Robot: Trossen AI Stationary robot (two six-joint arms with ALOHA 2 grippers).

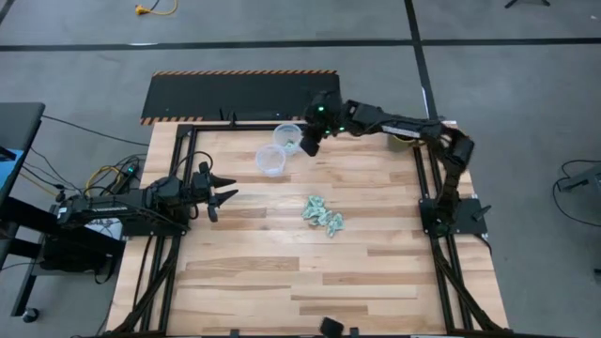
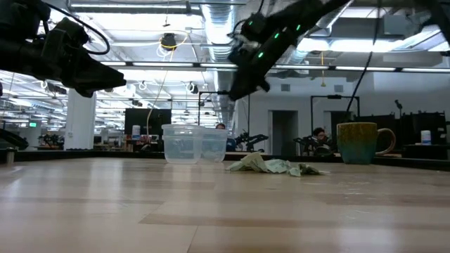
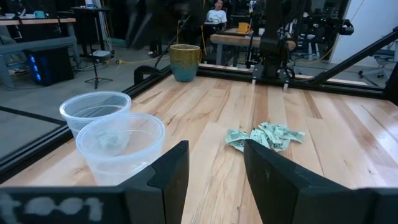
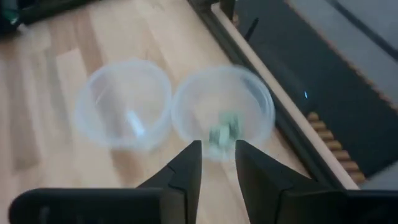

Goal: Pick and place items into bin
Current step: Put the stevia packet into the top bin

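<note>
Cups touch; one seemingly holds an item.

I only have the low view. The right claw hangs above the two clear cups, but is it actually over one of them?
Observer: Yes. Seen from above and from its own wrist, the right claw points down at the far cup, the one nearer the black mat.
Operator: Anything in that cup?
Observer: One green-and-white piece shows inside its rim, below the open fingers. It is blurred, so I cannot tell whether it has settled.
Operator: And the left arm?
Observer: The left claw is open at the table's left side, short of the pile.
</note>
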